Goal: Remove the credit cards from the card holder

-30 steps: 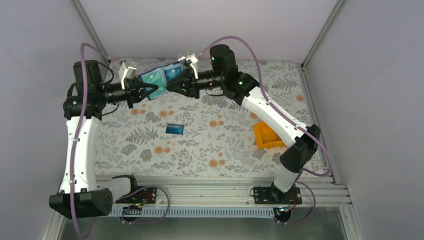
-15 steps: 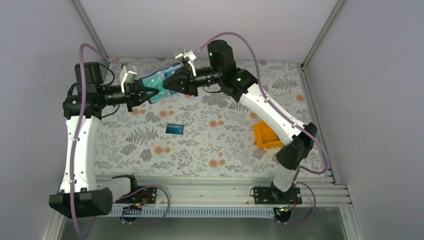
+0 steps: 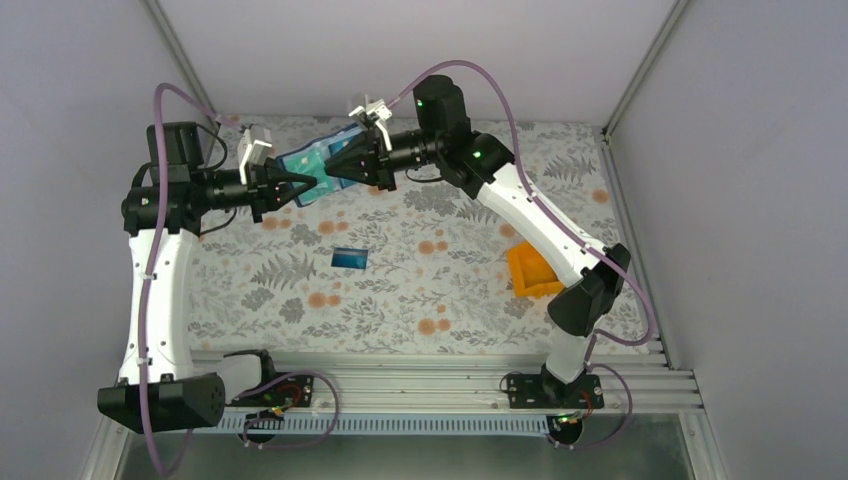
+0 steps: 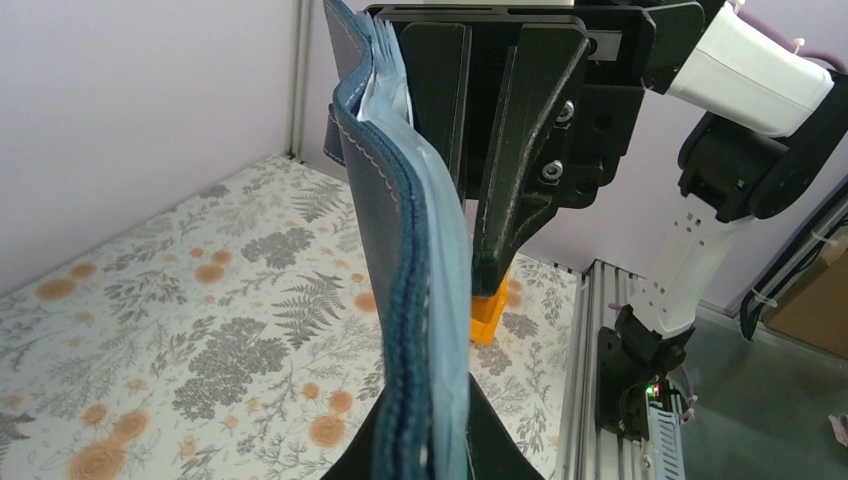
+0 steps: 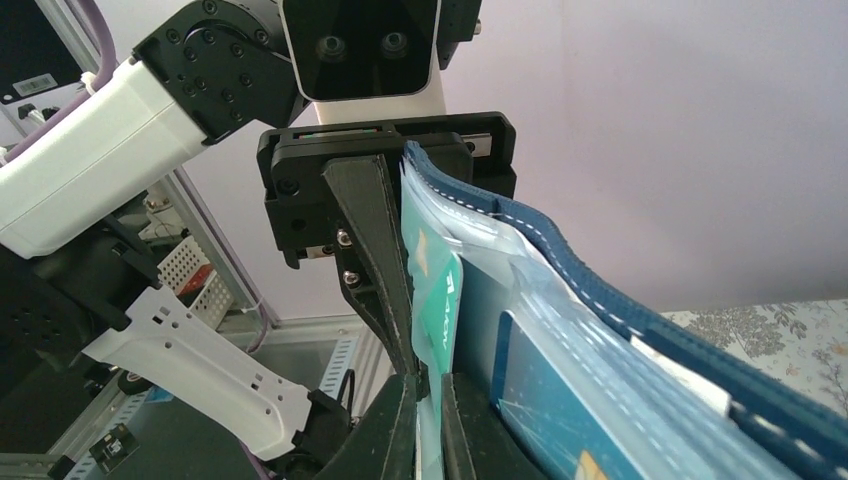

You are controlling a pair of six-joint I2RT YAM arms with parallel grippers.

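The card holder point(image 3: 306, 160) hangs in the air at the back of the table between both grippers. Its navy outside point(image 5: 640, 300) and lighter pocketed inside show in the right wrist view. In the left wrist view the card holder point(image 4: 415, 290) stands edge-on, and my left gripper point(image 4: 425, 455) is shut on its left edge. From the opposite side, my right gripper point(image 5: 430, 425) is shut on the edge of a teal-green credit card point(image 5: 440, 300) sticking out of a pocket. A blue credit card point(image 5: 560, 400) sits in the neighbouring pocket. Another blue credit card point(image 3: 349, 258) lies flat on the table.
An orange plastic bin point(image 3: 531, 271) stands on the floral table cover at the right. White walls and metal frame posts close in the back and sides. The arms' mounting rail point(image 3: 440, 385) runs along the near edge.
My right gripper has slid a little left onto the holder and its jaws have closed on the teal-green card. The left gripper keeps its hold, shifting only slightly.
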